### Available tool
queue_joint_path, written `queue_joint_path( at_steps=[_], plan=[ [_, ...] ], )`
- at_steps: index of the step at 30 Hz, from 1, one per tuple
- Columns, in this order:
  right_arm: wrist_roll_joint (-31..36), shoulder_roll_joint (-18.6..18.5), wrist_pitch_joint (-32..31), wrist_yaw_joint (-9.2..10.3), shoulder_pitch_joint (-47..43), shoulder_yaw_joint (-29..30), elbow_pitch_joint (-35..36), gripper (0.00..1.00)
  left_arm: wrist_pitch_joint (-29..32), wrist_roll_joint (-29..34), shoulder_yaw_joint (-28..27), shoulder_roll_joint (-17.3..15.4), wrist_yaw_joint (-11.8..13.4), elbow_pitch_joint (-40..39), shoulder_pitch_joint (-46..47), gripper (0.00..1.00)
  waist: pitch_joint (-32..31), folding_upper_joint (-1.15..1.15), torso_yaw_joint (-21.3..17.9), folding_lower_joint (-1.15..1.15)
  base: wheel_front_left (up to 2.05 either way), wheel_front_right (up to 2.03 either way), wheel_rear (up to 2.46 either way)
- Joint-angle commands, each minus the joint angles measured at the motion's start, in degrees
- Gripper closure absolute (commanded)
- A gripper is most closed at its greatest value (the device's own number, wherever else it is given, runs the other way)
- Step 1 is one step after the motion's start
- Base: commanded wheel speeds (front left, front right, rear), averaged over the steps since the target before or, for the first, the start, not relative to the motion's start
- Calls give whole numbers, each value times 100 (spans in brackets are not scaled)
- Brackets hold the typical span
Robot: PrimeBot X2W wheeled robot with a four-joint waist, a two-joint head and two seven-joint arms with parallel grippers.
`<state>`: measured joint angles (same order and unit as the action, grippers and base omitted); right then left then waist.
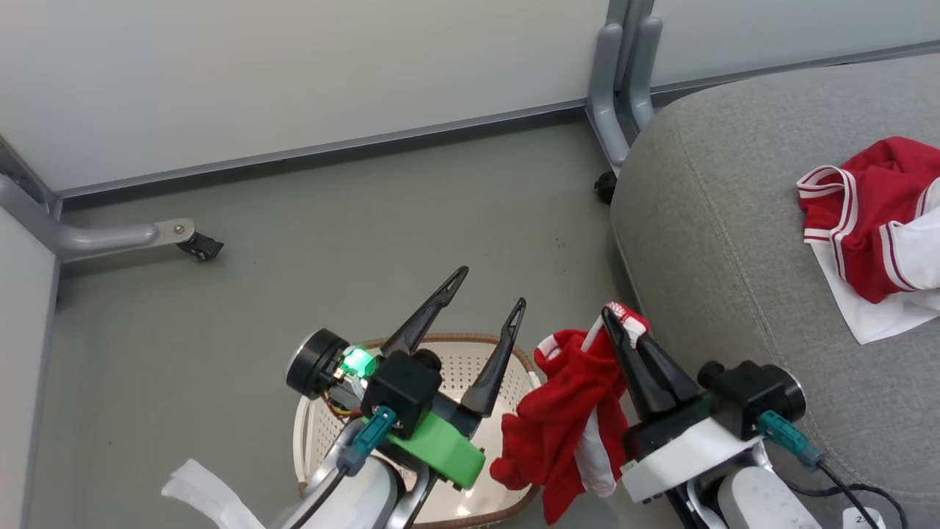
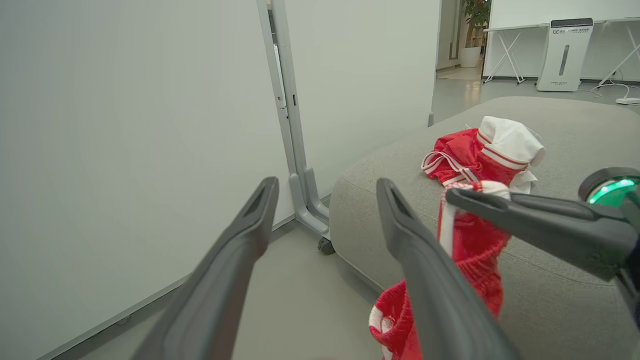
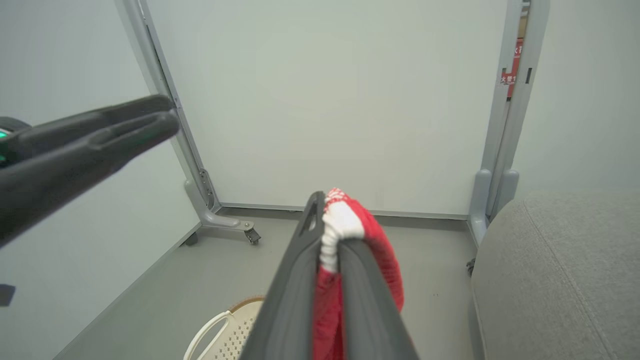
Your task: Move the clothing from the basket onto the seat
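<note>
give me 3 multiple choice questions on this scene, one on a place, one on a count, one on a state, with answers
1. The loose garment lies: A on the seat B on a shelf C in a drawer
2. Red garments in view: A one B two C four
3. The right gripper is: A open B shut on nothing C shut on a garment

A: it rests on the seat's top.
B: one lies loose, and the held garment hangs.
C: its fingers pinch the red cloth.
</note>
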<state>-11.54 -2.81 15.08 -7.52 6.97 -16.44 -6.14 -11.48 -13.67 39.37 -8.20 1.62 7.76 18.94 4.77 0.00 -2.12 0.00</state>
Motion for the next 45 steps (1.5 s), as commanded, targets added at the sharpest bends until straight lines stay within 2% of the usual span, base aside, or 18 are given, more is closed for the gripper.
queue_joint_path(
  at_steps=[1,10,16,23,34,42,45],
  plan=[
    [-17,-16,13,6,118,61,117,100,-54,-42,-27,-60,24,54,-101,0,44,0,-43,0,0,0,0],
    [191,-36,13,7,216,270,832,100,-275,-177,-81,-150,-46,391,-346,0,185,0,-274,0,0,0,0],
    [288,-165,13,7,182,418,1322,100,-347,-152,-110,-161,-58,484,-421,0,316,0,-578,0,0,0,0],
    [367,-272,13,6,94,611,1863,100,-369,-50,-125,-198,-104,499,-299,0,585,0,-1123,0,0,0,0],
    [385,-177,13,7,111,803,2488,100,-373,55,-143,-308,-194,565,12,0,1026,0,-2116,0,0,0,0],
    [420,-94,12,6,135,1094,2932,100,-280,47,-90,-395,-277,586,149,0,1271,0,-2619,0,0,0,0],
    [426,-324,12,7,294,1294,3167,100,-208,70,-65,-453,-262,481,209,0,1410,0,-2808,0,0,0,0]
  ],
)
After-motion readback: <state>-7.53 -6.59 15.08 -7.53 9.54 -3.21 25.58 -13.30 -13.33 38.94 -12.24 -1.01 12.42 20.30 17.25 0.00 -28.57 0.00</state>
